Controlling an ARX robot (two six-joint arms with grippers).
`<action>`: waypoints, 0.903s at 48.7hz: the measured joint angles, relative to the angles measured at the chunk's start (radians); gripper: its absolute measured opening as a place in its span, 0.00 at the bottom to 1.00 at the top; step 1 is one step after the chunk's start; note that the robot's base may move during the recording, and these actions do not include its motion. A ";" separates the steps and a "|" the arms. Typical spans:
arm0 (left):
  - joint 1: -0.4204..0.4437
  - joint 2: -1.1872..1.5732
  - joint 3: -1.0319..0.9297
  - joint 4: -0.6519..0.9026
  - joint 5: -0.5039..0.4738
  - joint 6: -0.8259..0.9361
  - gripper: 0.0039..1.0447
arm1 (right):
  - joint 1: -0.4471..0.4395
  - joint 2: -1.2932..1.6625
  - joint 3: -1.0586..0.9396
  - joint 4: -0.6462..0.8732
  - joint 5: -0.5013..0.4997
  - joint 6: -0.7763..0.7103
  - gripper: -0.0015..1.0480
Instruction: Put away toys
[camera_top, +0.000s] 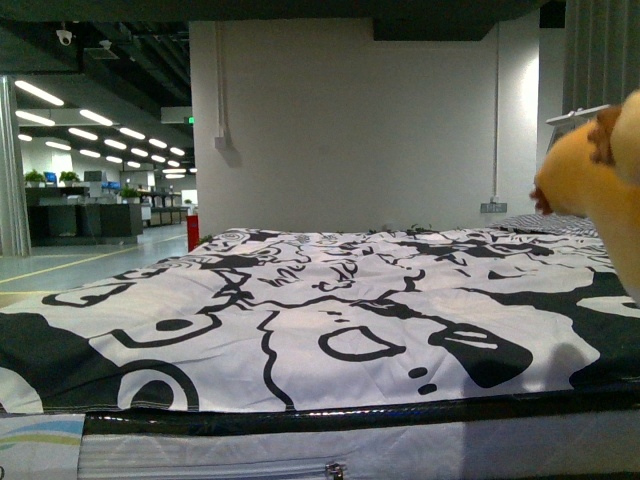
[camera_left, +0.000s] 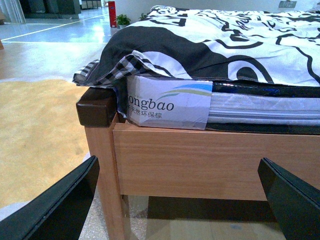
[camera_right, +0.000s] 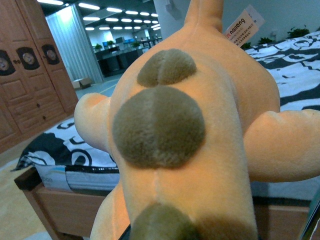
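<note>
Orange toy (camera_right: 190, 125): soft and fluffy, up in the air on the right side, very close to the right arm's camera, not lying on the bed; big brown spots down the back, white paper tag (camera_right: 243, 25) near the top.
Right pincer: hidden behind the toy, so cannot tell how wide; toy up in the air with nothing seen under it, so most likely held there.
Left pincer (camera_left: 175, 210): wide apart, holding nothing, low down by the corner of the bed.
Wood frame (camera_left: 200, 160): light brown, just past the left pincer.
Mattress (camera_left: 260, 107): white, on top of the frame, writing at the corner.
Blanket (camera_top: 300, 320): black and white drawings, spread flat over the mattress, no toy on it.
Wall (camera_top: 350, 120): white, behind the bed.
Wardrobe (camera_right: 30, 75): brown wood, far off past the bed.
Toy step: off the bed and in the air, so the carrying part; not put away yet.
Next move: bring the toy to its place, maybe the wardrobe, can't be sure; hold tight, lower gently, then let go.
</note>
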 joint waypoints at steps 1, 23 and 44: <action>0.000 0.000 0.000 0.000 0.000 0.000 0.94 | 0.022 -0.017 -0.014 -0.003 0.023 -0.009 0.07; 0.000 0.000 0.000 0.000 0.000 0.000 0.94 | 0.235 -0.174 -0.259 0.058 0.274 -0.193 0.07; 0.000 0.000 0.000 0.000 0.000 0.000 0.94 | 0.272 -0.252 -0.286 -0.017 0.308 -0.210 0.07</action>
